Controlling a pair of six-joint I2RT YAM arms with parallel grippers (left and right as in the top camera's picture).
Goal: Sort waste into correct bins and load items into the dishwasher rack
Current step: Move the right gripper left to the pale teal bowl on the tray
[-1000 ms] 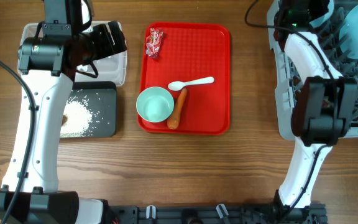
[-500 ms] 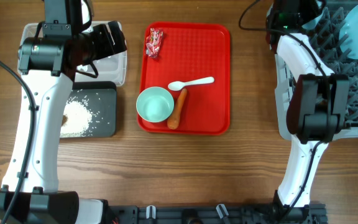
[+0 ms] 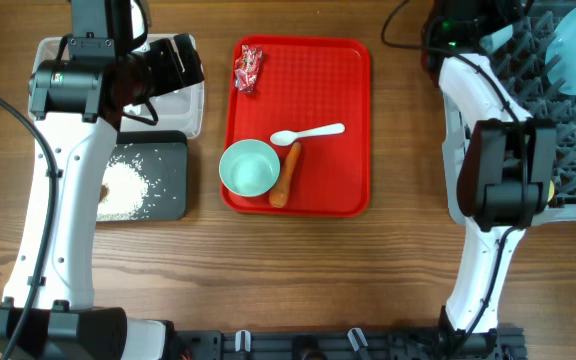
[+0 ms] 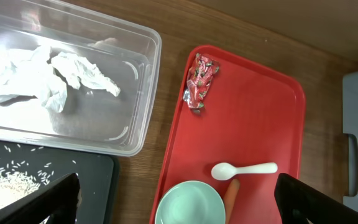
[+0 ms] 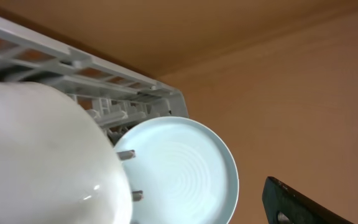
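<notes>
Overhead and both wrist views, as I read them from the remote station.

**Left side.** The left fingers (image 4: 309,200) are released and spread wide. Their two dark tips sit at the bottom corners of the wrist view with nothing between them. They hang above the right part of the clear bin (image 3: 173,105), which holds the crumpled white tissue (image 4: 42,74). Just in front of it is the black bin (image 3: 168,180), where the loose rice (image 3: 128,185) lies in a pale heap.

**Centre.** The red tray (image 3: 333,80) lies flat on the desk (image 3: 398,260).
- The candy wrapper (image 3: 248,70) is in the tray's far left corner, well apart from the other things.
- The white spoon (image 3: 308,133) lies across the middle of the tray.
- The pale blue bowl (image 3: 249,168) stands upright at the near left.
- The orange carrot (image 3: 286,174) lies just beside the bowl's right rim, with its far end close to the spoon's bowl.

**Right side.** The grey rack (image 3: 568,130) fills the right edge of the desk. The pale blue plate (image 5: 179,171) stands on edge among the prongs in its far corner.

Only one of the right fingers (image 5: 303,202) shows. A blurred, pale, rounded shape close to the lens (image 5: 42,155) covers the rest, and I cannot identify it. These fingers are released.
</notes>
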